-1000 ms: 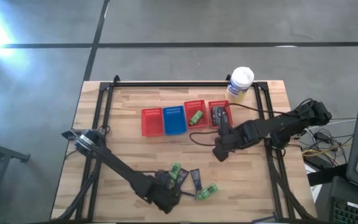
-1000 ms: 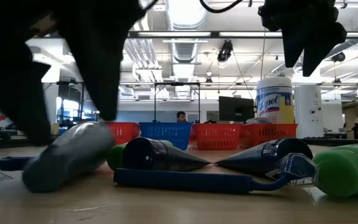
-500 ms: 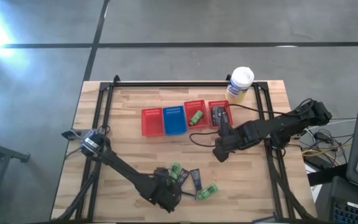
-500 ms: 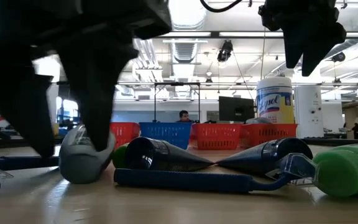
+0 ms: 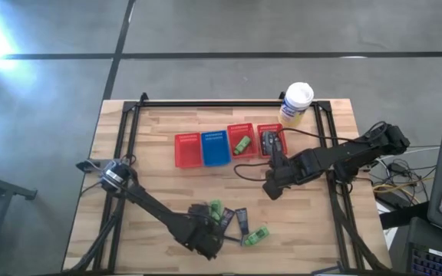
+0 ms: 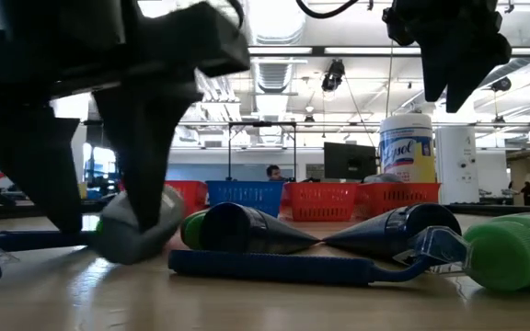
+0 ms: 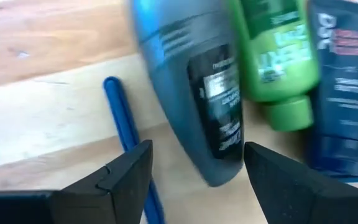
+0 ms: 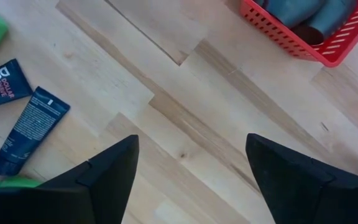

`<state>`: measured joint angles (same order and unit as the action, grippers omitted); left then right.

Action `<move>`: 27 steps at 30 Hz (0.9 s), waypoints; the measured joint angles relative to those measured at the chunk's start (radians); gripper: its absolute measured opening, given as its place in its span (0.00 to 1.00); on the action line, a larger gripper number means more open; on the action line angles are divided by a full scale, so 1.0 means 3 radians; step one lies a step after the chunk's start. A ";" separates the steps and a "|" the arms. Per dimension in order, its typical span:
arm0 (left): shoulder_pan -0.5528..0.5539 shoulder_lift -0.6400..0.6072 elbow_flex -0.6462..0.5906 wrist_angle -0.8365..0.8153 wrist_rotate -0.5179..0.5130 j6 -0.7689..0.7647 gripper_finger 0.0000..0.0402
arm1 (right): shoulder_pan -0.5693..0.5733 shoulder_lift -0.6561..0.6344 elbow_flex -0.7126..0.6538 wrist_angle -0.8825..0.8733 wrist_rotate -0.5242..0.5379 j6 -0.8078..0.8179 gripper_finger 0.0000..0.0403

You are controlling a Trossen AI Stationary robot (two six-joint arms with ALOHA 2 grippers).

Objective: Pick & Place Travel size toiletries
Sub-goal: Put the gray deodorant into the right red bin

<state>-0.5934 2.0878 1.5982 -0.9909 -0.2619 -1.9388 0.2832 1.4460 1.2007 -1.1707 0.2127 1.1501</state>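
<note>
The left gripper point(image 7: 194, 171) is down at the near edge of the table, over the loose pile of toiletries, its dark fingers point(image 7: 126, 177) spread wide on either side of a grey, rounded plastic bottle with a dark label point(image 7: 194, 93). In the low view that grey bottle point(image 6: 141, 225) sits between the two fingers, lying on the wood, not lifted; I can't tell whether either finger touches it. Just beside it lie a bright green bottle point(image 7: 278, 56), a dark blue flat tube point(image 7: 344, 74) and a thin blue razor-like stick point(image 7: 126, 134), which runs right by one finger.

To do this well, I'd judge the arm should centre the bottle between the fingers, then close across its body, not on the tapering end where a round bottle may squirt out. The finger by the blue stick should come down clear of it, so only the bottle lifts.

The right gripper point(image 8: 191, 180) hangs open and empty above bare wood mid-table, just near of the rightmost red mesh basket point(image 8: 328, 46), which already holds grey bottles. Another red basket point(image 5: 241, 135) holds a green bottle.
</note>
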 joint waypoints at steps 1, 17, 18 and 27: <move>0.0000 0.0001 -0.0001 -0.0050 0.0031 0.0017 0.64 | 0.0000 0.0000 0.0000 0.0000 0.0000 -0.0007 0.72; 0.0077 -0.0081 -0.0003 -0.0206 -0.0112 0.0087 0.64 | 0.0000 0.0000 -0.0001 0.0000 -0.0001 -0.0093 0.78; 0.0092 -0.0080 -0.0004 -0.0203 -0.0112 0.0097 0.64 | 0.0000 0.0000 -0.0001 0.0000 0.0000 -0.0093 0.79; 0.0187 -0.0074 -0.0206 -0.0156 -0.0034 0.0168 0.64 | 0.0000 0.0000 -0.0003 0.0000 0.0000 -0.0093 0.81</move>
<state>-0.5373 2.0655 1.5364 -1.0378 -0.2720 -1.8886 0.2832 1.4460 1.1997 -1.1707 0.2126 1.1221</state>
